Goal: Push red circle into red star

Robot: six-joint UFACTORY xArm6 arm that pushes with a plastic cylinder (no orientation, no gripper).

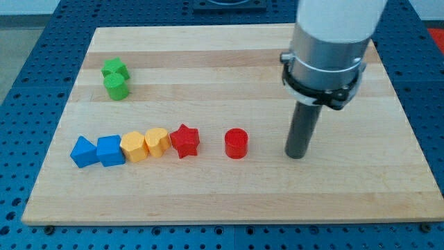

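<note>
The red circle (236, 144) is a short red cylinder on the wooden board (229, 62), in the lower middle of the view. The red star (184, 141) lies to its left with a small gap between them. My tip (296, 155) rests on the board to the right of the red circle, about a block's width and a half away, not touching it. The rod rises to the silver arm body at the view's top right.
Left of the red star runs a touching row: a yellow heart-like block (157, 142), a yellow hexagon (133, 146), a blue cube (110, 150) and a blue triangle block (84, 151). Two green blocks (115, 78) sit together at the upper left.
</note>
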